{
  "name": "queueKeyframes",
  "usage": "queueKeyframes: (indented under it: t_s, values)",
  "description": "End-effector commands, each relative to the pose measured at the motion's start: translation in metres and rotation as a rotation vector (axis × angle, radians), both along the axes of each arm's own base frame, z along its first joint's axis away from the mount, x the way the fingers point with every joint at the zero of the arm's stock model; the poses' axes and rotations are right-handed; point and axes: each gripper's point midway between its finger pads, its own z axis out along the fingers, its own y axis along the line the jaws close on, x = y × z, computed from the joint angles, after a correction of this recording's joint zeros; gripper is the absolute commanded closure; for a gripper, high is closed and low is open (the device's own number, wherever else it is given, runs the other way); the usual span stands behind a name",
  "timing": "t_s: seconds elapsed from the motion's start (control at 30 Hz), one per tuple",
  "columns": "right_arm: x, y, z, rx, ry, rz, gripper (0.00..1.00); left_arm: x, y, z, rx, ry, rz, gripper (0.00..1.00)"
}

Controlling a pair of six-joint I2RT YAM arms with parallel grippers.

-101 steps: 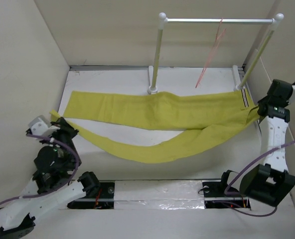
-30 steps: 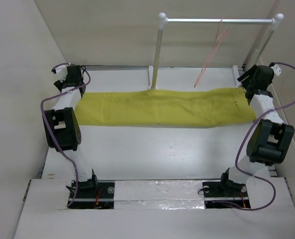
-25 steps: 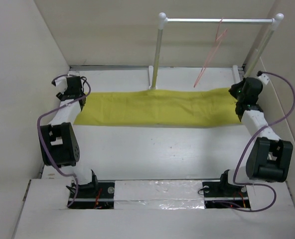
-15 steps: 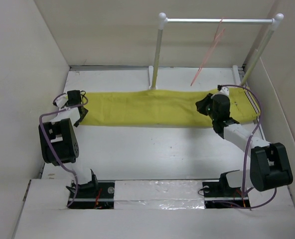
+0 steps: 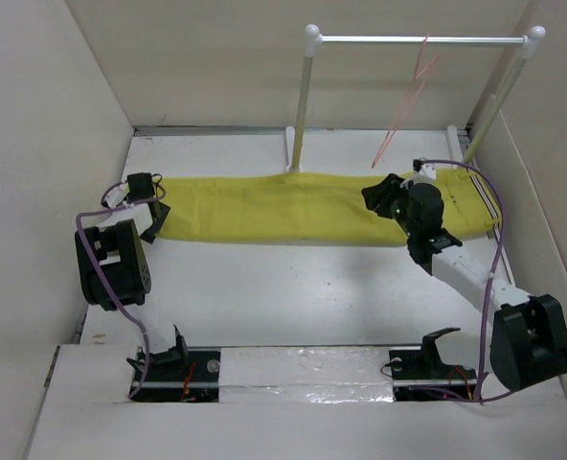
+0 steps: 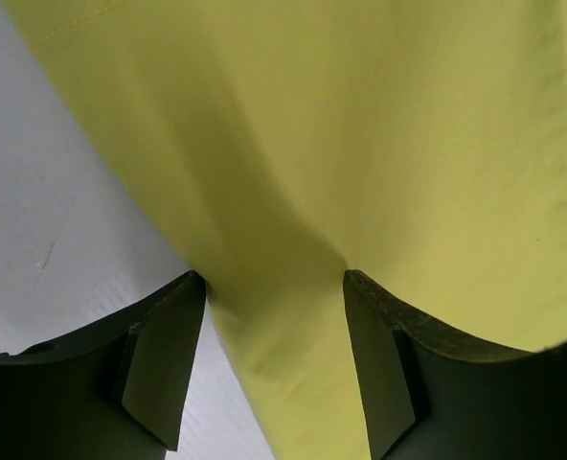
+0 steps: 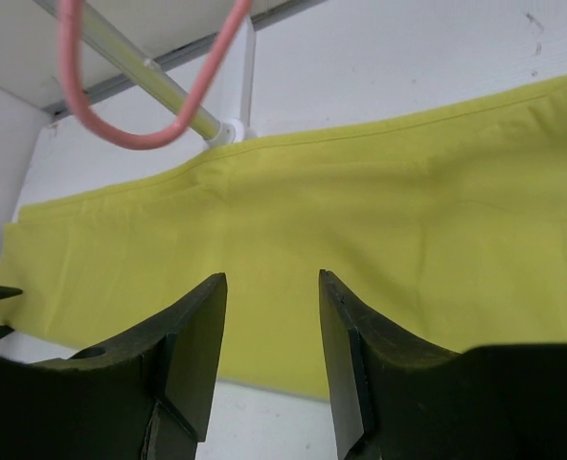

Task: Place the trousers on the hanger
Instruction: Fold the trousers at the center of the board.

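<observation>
Your trousers (image 5: 293, 206) lie flat on the tabletop (image 5: 293, 287), folded into one long strip. They are not yet on the hanger (image 5: 404, 105), which hangs from the rail (image 5: 418, 40) ahead of and above your right end effector (image 7: 271, 278).

That end effector is well open and holds nothing. It hovers over the strip with cloth directly below its fingers, and the hanger's bottom loop sits up and to its left in the wrist view. Your left end effector (image 6: 272, 278) is at the far left end of the strip. Its fingers are spread wide with cloth between them but not pinched.

The step looks like getting a firm hold before lifting. Close the left on both folded layers, not just the top one, or the fold will likely fall open. With the right, commit to one target: cloth below or wire ahead.

Watch the near white post (image 5: 300, 105), which stands touching the strip's far edge, to the left of your right end effector. The thin hanger will probably swing if nudged, so approach it slowly.
</observation>
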Motion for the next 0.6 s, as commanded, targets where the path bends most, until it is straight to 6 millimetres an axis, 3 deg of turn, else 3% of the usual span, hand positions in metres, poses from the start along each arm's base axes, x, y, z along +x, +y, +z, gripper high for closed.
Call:
queueKeyframes:
  t_s: [0.0, 0.2, 0.27, 0.33, 0.37, 0.4, 0.47, 0.5, 0.57]
  values:
    - [0.003, -0.012, 0.023, -0.017, -0.070, -0.051, 0.51, 0.001, -0.008, -0.017, -0.072, 0.029, 0.006, 0.44]
    - [0.017, -0.045, -0.009, 0.007, -0.005, -0.111, 0.47, 0.016, -0.005, -0.015, -0.062, 0.007, 0.000, 0.52]
    - [0.016, -0.060, -0.017, 0.011, 0.012, -0.157, 0.47, 0.016, -0.006, -0.015, -0.063, 0.000, -0.014, 0.68]
    - [0.014, -0.083, -0.025, -0.009, 0.030, -0.252, 0.39, 0.023, -0.007, -0.009, -0.058, -0.043, -0.041, 0.79]
    - [0.013, -0.107, -0.024, -0.006, 0.030, -0.325, 0.35, 0.022, -0.008, -0.009, -0.053, -0.043, -0.050, 0.92]
    - [0.010, -0.125, -0.029, -0.009, 0.050, -0.391, 0.31, 0.024, -0.007, -0.008, -0.051, -0.053, -0.054, 0.97]
    - [0.004, -0.159, -0.036, 0.010, 0.073, -0.495, 0.24, 0.028, -0.008, -0.005, -0.044, -0.061, -0.078, 1.00]
    - [-0.001, -0.193, -0.042, 0.021, 0.090, -0.582, 0.22, 0.028, -0.007, -0.005, -0.041, -0.059, -0.083, 1.00]
    - [-0.008, -0.220, -0.054, 0.056, 0.128, -0.664, 0.21, 0.031, -0.008, -0.003, -0.040, -0.062, -0.095, 1.00]
